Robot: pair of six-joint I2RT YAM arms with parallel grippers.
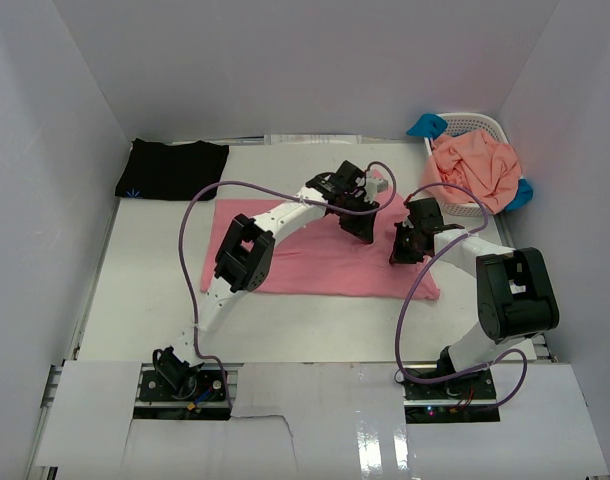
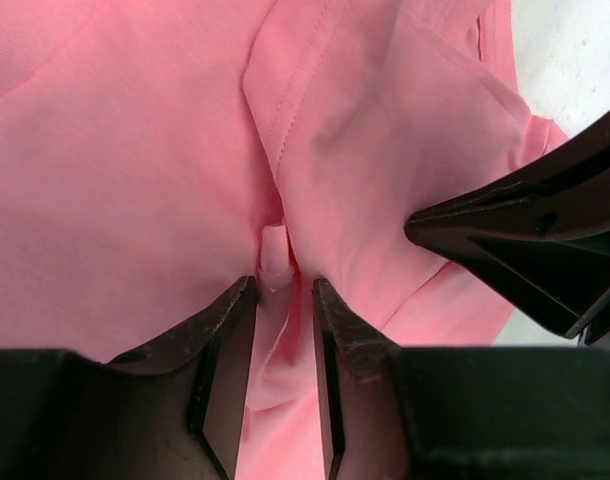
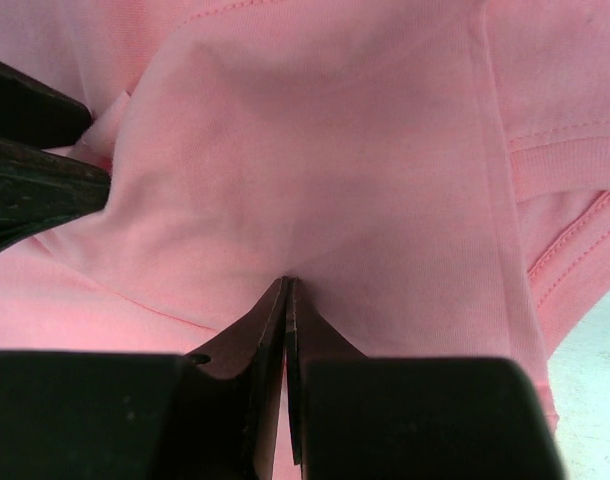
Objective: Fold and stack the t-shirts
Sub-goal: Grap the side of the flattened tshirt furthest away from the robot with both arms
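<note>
With the left claw closing and the right claw clamped on the rose-pink t-shirt spread on the counter, a fold seemed underway, likely needing a joint lift-and-carry.

The salmon-orange t-shirt hides most of the bright blue t-shirt in the basket.

The pink t-shirt fills nearly the whole view, creased, with a stitched seam running down its middle. At the near edge the left gripper is closing on a raised fold of the cloth between its two dark fingers. On the right, the black tip of the right gripper presses into the same shirt. A patch of white table shows at the far right corner.
</note>
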